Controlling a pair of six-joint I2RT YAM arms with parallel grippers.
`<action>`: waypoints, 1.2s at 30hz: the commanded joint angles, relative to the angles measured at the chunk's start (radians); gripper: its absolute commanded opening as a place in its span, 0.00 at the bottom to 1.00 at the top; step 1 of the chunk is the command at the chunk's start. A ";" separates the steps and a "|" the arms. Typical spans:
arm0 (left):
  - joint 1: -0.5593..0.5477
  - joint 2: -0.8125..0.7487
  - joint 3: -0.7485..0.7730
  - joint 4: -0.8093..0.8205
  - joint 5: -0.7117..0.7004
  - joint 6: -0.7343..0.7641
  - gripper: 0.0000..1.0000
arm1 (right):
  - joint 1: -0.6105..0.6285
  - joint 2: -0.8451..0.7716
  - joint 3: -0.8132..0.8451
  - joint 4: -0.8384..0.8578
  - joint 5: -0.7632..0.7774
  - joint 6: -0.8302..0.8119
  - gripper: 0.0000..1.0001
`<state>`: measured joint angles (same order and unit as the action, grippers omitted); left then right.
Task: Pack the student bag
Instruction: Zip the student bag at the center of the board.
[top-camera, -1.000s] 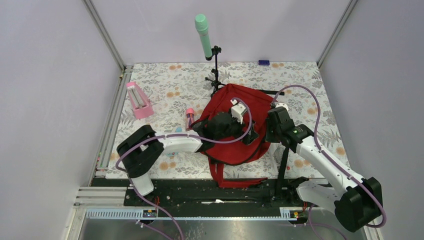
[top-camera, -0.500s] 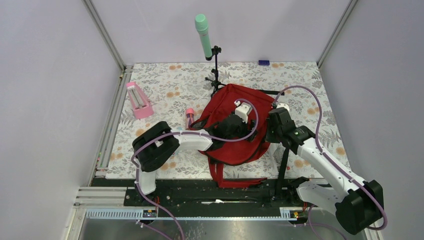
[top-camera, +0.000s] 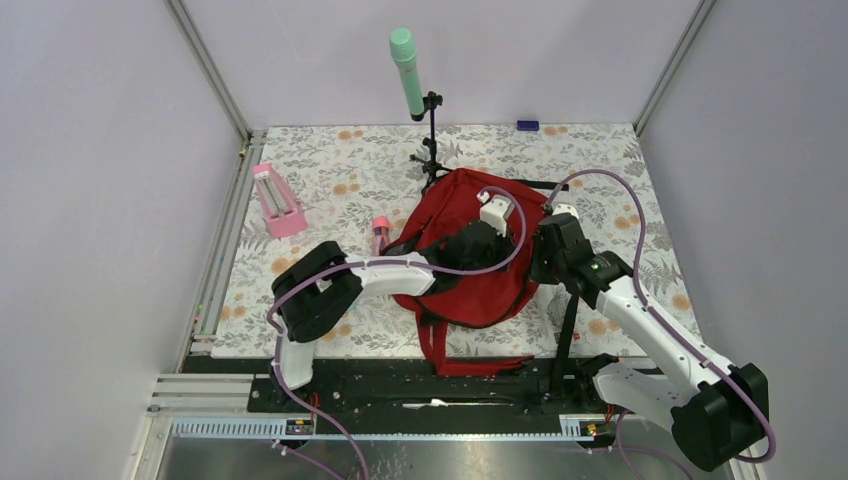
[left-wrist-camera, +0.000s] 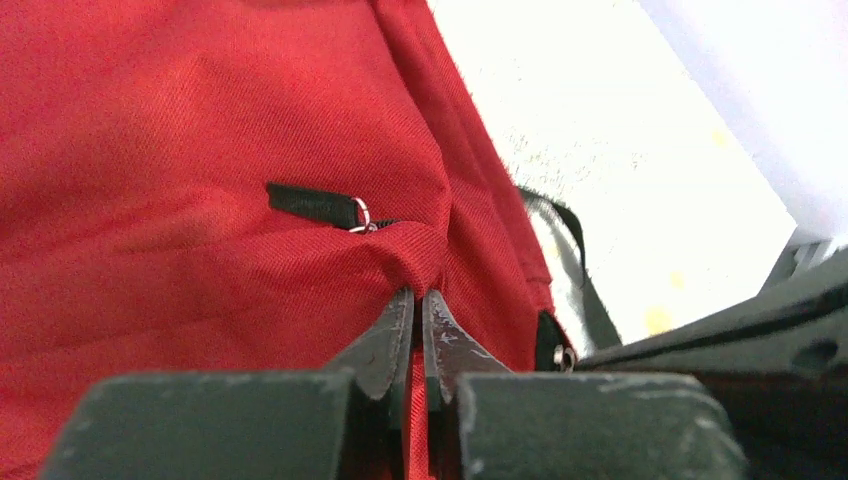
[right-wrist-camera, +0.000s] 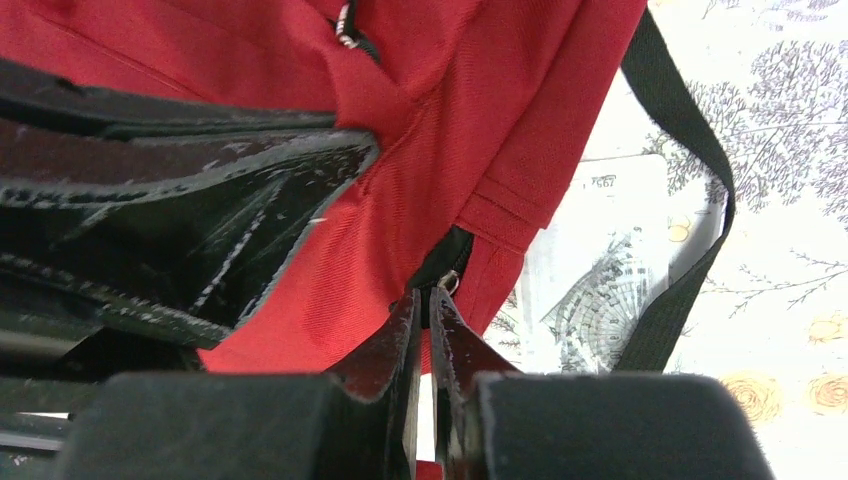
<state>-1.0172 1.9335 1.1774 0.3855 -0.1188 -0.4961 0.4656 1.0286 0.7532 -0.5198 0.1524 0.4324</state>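
The student bag (top-camera: 470, 300) lay flat in the middle of the floral mat (top-camera: 330, 165). Its long axis ran from the far side of the table toward the arm bases, and its shoulder straps trailed over the near edge.

Both arms met at the bag's right-hand side. The left arm reached right across the bag to get there, while the right arm came in from its own side and was the nearer of the 2.

The left gripper (left-wrist-camera: 420, 305) had its jaws pressed together on a raised fold of the red fabric. This fold sat just beside a black zipper pull (left-wrist-camera: 315, 205) with a small metal ring.

The right gripper (right-wrist-camera: 422, 305) was also clamped tight. It pinched the bag's edge where a metal ring (right-wrist-camera: 447, 283) sat at the mouth of a dark zipper gap, touching the fingertips. A black strap (right-wrist-camera: 690, 190) looped over the mat just beyond it.

The 2 grippers were close beside each other, with the left one's finger filling the left of the right wrist view.

A pink case (top-camera: 278, 202) and a small pink-capped tube (top-camera: 380, 232) lay on the mat to the bag's left, so packing looked far from done.

The step in hand was probably working the zipper, with the right gripper anchoring the bag while the left pulled the cloth. Whether the right jaws held the slider itself or only fabric could not be told.
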 joint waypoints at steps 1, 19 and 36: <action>0.036 0.014 0.162 0.025 -0.053 0.008 0.00 | 0.011 -0.024 0.107 -0.048 -0.035 -0.048 0.00; 0.151 0.085 0.295 0.064 0.304 0.116 0.00 | 0.141 -0.020 0.004 0.085 -0.137 0.096 0.00; 0.194 -0.203 0.008 0.081 0.219 0.255 0.68 | 0.226 -0.120 0.042 0.051 0.084 0.104 0.31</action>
<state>-0.8406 1.9034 1.2812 0.3199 0.2386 -0.2436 0.6708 0.9607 0.7593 -0.4515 0.2180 0.5209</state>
